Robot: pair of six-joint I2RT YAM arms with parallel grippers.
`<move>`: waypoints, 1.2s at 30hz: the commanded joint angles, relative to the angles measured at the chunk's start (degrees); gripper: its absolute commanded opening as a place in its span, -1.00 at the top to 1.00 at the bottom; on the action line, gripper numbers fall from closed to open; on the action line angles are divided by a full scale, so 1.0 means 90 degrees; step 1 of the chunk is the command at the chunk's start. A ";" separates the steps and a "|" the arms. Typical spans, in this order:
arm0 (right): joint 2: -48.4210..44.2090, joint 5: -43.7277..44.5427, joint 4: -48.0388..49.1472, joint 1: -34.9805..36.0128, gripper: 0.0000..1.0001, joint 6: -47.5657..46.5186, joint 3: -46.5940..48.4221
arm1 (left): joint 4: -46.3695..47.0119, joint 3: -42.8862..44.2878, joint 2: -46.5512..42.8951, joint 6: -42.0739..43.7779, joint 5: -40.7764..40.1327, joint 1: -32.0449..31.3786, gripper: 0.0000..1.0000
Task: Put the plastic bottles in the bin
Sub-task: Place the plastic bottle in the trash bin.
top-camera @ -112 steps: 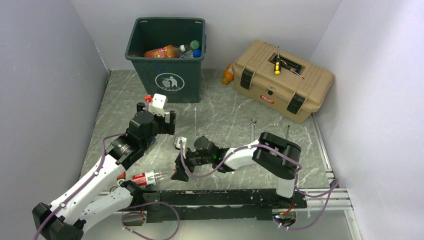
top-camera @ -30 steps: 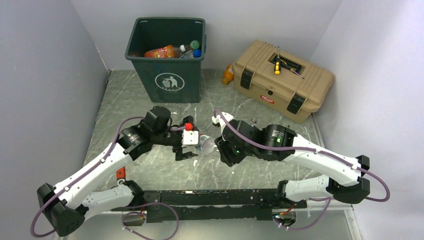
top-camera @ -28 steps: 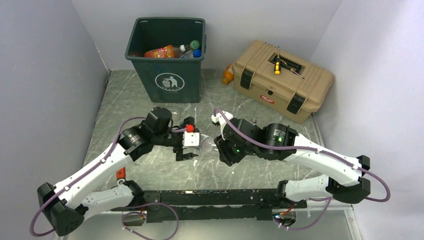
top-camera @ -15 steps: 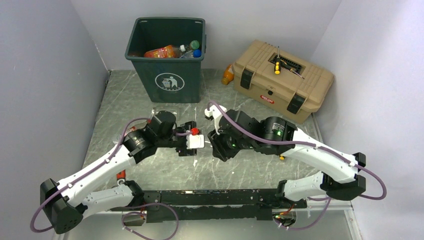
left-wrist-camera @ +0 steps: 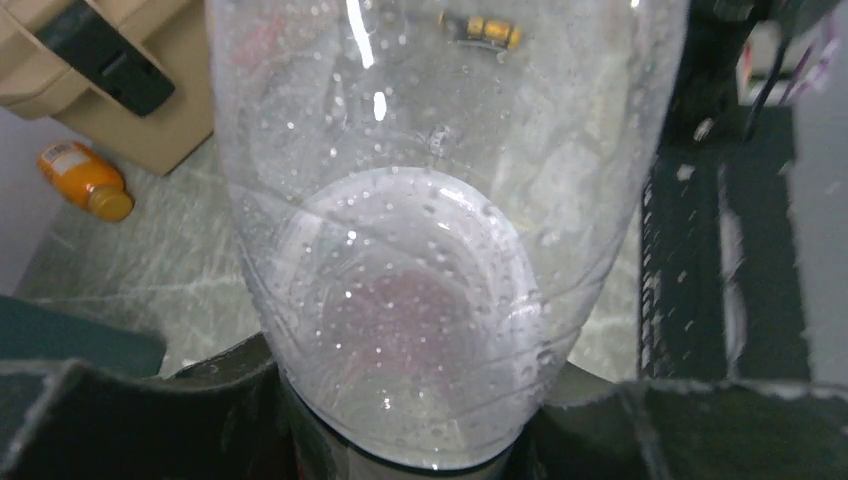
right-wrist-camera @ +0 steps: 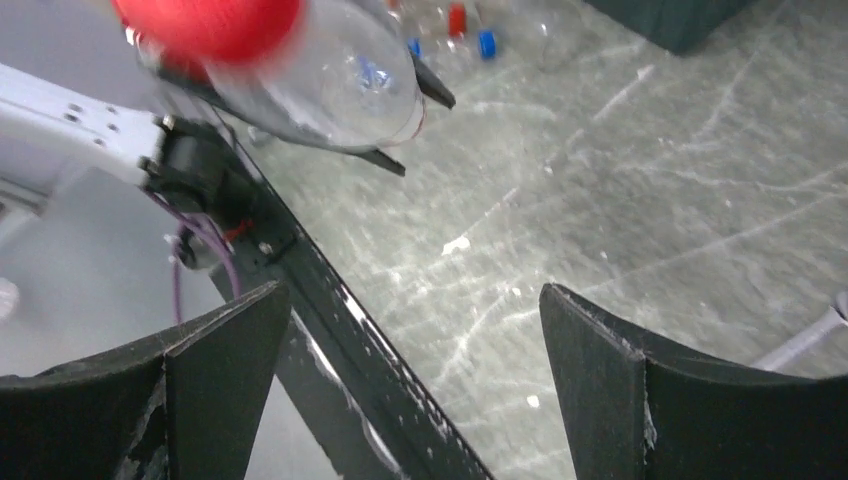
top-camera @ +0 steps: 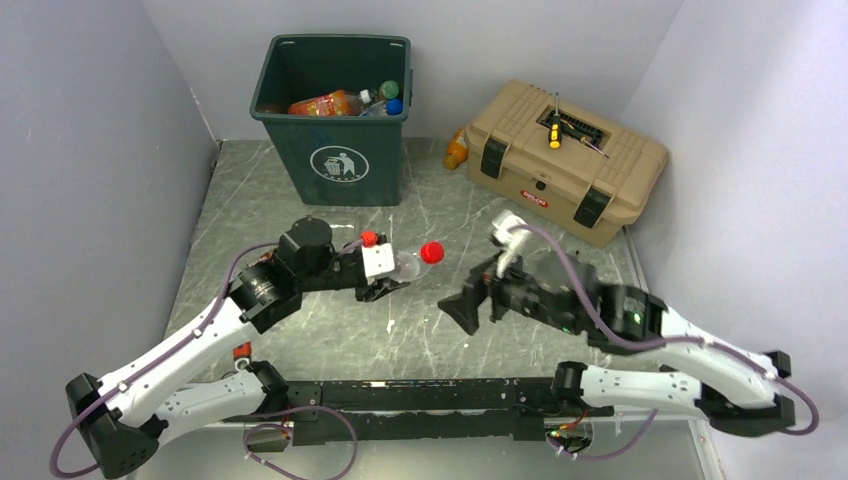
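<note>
A clear plastic bottle [top-camera: 410,266] with a red cap [top-camera: 431,252] hangs above the table's middle, and my left gripper [top-camera: 388,280] is shut on its base end. In the left wrist view the bottle [left-wrist-camera: 420,250] fills the frame between the dark fingers. My right gripper [top-camera: 465,303] stands open a little right of the bottle, clear of it. Its wrist view shows the bottle [right-wrist-camera: 330,80] beyond the wide-spread, empty gripper [right-wrist-camera: 410,380]. The dark green bin [top-camera: 390,118] stands at the back and holds several bottles [top-camera: 330,103]. An orange bottle [top-camera: 456,150] lies beside the toolbox.
The tan toolbox [top-camera: 600,165] sits at the back right with a yellow-handled screwdriver [top-camera: 554,135] on its lid. Bottles with red and blue caps [right-wrist-camera: 487,42] lie on the marbled table. A red-labelled item [top-camera: 243,350] shows under the left arm. Grey walls close in both sides.
The bottle passed from the right gripper to the left. The left jaws closed on it. The right jaws opened and the right arm drew back toward the near right.
</note>
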 commanded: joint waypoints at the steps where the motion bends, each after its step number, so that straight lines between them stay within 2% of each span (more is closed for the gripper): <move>1: -0.1754 -0.0002 0.4199 0.0015 -1.00 -0.0344 -0.2427 | 0.1128 0.0800 0.0106 -0.2352 0.0762 0.0032 0.36; 4: -0.2070 -0.0295 0.5186 0.0015 -1.00 -0.0432 -0.3209 | 0.2298 0.0755 0.0241 -0.4118 0.0992 0.0033 0.36; 9: -0.1601 -0.0546 0.5945 0.0015 -1.00 -0.0450 -0.3424 | 0.4719 -0.0037 0.0211 -0.6518 0.0374 0.0043 0.30; 11: -0.1384 -0.0586 0.6241 0.0015 -1.00 -0.0476 -0.3367 | 0.5317 -0.0198 0.0249 -0.7046 0.0200 0.0052 0.30; 15: -0.1067 -0.0742 0.7025 0.0015 -1.00 -0.0483 -0.3298 | 0.5801 -0.0216 0.0369 -0.7559 0.0164 0.0055 0.31; 20: -0.0453 -0.0648 0.7066 0.0015 -0.98 -0.0578 -0.2889 | 0.5831 -0.0181 0.0334 -0.7658 0.0218 0.0043 0.31; 26: 0.0152 -0.0549 0.7295 0.0015 -0.55 -0.0561 -0.2660 | 0.5661 -0.0215 0.0224 -0.7468 0.0235 0.0048 0.30; 28: 0.0200 -0.0596 0.7594 0.0015 -0.29 -0.0570 -0.2707 | 0.5571 -0.0215 0.0202 -0.7446 0.0240 0.0047 0.26; 29: 0.0225 -0.0626 0.7586 0.0015 -0.13 -0.0584 -0.2683 | 0.5555 -0.0215 0.0196 -0.7427 0.0267 0.0045 0.18; 30: 0.0237 -0.0648 0.7568 0.0015 -0.01 -0.0602 -0.2667 | 0.5508 -0.0197 0.0187 -0.7395 0.0306 0.0043 -0.01; 32: 0.0219 -0.0679 0.7523 0.0015 0.13 -0.0646 -0.2679 | 0.5296 -0.0121 0.0119 -0.7265 0.0316 0.0049 -0.54; 34: 0.0122 -0.0689 0.7432 0.0015 0.23 -0.0706 -0.2742 | 0.4914 -0.0011 -0.0062 -0.6979 0.0064 0.0045 -0.96; 36: -0.0035 -0.0613 0.7317 0.0015 0.29 -0.0766 -0.2838 | 0.4299 0.0193 -0.0342 -0.6533 -0.0406 0.0043 -0.99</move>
